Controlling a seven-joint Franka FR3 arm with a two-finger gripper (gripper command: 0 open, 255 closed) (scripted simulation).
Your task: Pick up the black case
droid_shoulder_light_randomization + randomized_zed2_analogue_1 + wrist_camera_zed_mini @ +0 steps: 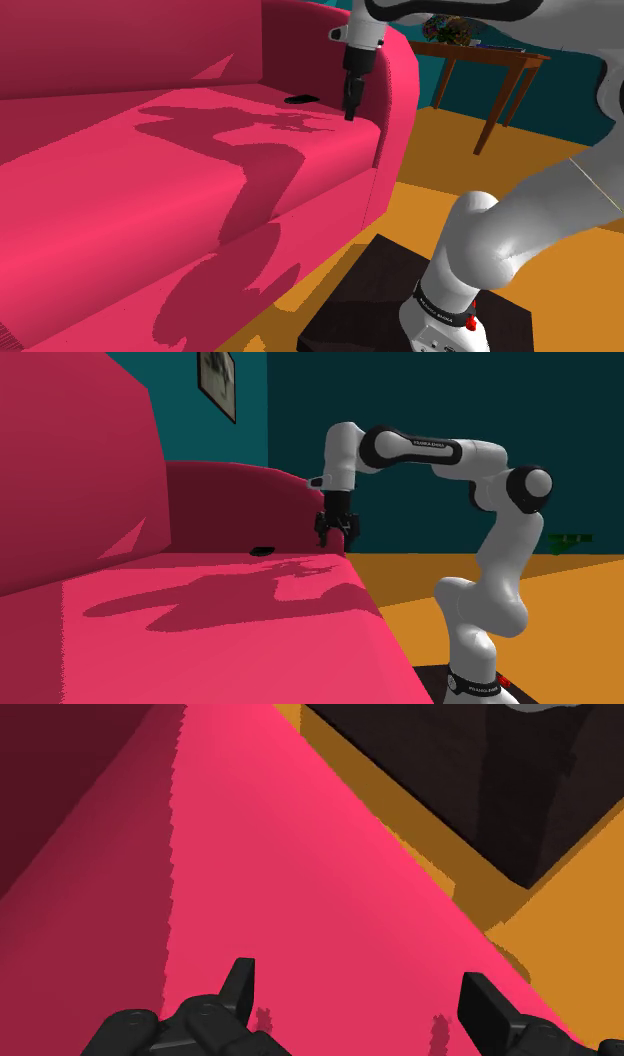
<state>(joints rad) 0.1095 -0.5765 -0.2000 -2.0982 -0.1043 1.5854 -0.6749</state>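
While I look over the three views, I count one black case (300, 98), one gripper (350, 114), one pink sofa (150, 190), one wooden side table (497, 58) and one framed picture (217, 379) on the teal wall.

The case is a small, flat, dark thing lying on the sofa seat, where the cushion meets the armrest. In the shoulder view it is to the left of the gripper, near but clearly apart from it. In the second exterior view the case (263, 550) is also left of the gripper (336, 539), at the foot of the armrest.

The gripper points down and hangs just above the seat, close to the darker armrest (400, 110). Its two fingers stand apart and clasp nothing. In the wrist view the gripper (360, 989) has bare pink cushion between the fingers, and past the sofa edge I see the orange floor (560, 924) and the dark stand (470, 784).

Between gripper and case there is plain cushion, crossed by the broad shadow (250, 150) of the white arm (430, 452). The armrest rises just beside the gripper.

The side table stands on the orange floor behind the armrest. On it lies a round, mottled object (446, 30), maybe an ornament; I cannot tell what it is.
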